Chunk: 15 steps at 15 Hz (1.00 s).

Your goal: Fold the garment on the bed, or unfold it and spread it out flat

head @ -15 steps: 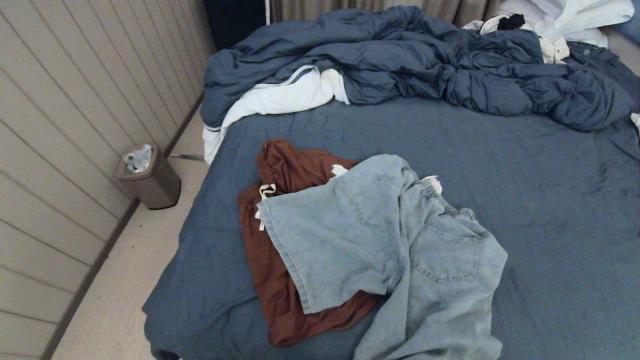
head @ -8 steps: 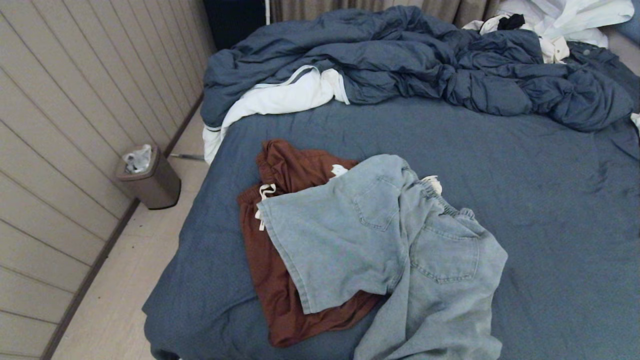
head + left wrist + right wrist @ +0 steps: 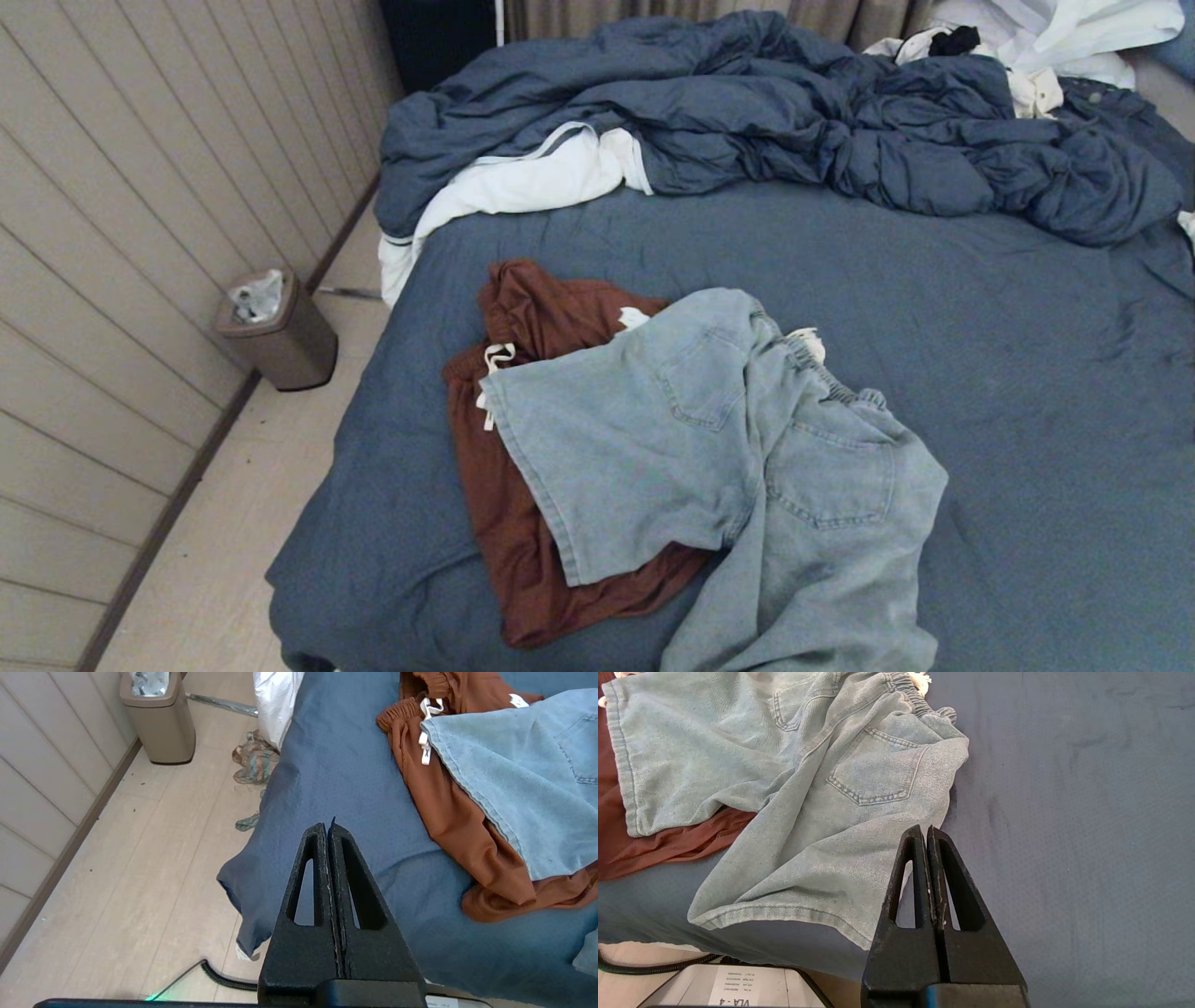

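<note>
The bed (image 3: pixel 980 308) fills the scene, and the denim shorts (image 3: pixel 728 467) lie crumpled near its front edge, partly over rust-brown shorts (image 3: pixel 523 523). Nothing is gripped yet; this looks like the starting step. The left gripper (image 3: pixel 329 826) and right gripper (image 3: pixel 926 831) hang above the mattress, fingers pressed together (both empty). Next: spread them and pinch a hem. The base's label (image 3: pixel 738 989) reads "VLA-4".

Left gripper (image 3: pixel 329 826) hangs over the near-left corner of the bed (image 3: pixel 336 765), fingers pressed together, holding nothing. Light denim shorts (image 3: pixel 518 765) overlap rust-brown shorts (image 3: pixel 448 826) on the sheet. An open bin (image 3: pixel 161 723) stands on the floor by the wall.
</note>
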Available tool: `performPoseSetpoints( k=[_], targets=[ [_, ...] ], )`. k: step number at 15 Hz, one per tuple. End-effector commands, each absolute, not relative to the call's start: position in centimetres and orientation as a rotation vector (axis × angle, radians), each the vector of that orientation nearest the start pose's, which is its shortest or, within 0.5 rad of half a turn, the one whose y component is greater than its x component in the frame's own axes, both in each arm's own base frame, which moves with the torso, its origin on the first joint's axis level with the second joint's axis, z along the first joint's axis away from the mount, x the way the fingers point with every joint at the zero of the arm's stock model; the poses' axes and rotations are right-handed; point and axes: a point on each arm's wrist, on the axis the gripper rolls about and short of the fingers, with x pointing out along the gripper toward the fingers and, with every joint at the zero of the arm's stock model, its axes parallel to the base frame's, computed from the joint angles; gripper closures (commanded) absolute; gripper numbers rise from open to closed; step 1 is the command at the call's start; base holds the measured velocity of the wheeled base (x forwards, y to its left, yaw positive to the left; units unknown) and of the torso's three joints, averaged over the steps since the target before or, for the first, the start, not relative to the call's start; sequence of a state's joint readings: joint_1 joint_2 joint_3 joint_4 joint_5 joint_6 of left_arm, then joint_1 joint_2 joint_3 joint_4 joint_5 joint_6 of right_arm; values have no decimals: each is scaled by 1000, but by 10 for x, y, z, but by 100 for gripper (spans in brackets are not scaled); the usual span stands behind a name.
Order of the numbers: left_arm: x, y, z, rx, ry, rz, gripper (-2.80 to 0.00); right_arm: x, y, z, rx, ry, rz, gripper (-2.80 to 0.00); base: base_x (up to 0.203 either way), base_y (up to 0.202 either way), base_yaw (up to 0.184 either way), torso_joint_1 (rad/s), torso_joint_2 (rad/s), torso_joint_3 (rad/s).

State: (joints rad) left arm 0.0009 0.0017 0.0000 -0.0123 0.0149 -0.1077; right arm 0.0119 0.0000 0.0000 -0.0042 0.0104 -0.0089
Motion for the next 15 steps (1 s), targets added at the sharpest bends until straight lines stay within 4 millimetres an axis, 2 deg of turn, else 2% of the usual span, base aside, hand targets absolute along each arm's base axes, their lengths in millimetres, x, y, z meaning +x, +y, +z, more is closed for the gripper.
performPoseSetpoints(
  k=[1, 15],
  targets=[
    [-23, 0, 77, -109, -12, 16, 0, -23, 0, 76, -9, -5, 23, 0, 0, 0, 0, 0, 0, 0],
    [-23, 0, 77, -109, -10, 15, 0, -23, 0, 76, -9, -5, 21, 0, 0, 0, 0, 0, 0, 0]
  ],
)
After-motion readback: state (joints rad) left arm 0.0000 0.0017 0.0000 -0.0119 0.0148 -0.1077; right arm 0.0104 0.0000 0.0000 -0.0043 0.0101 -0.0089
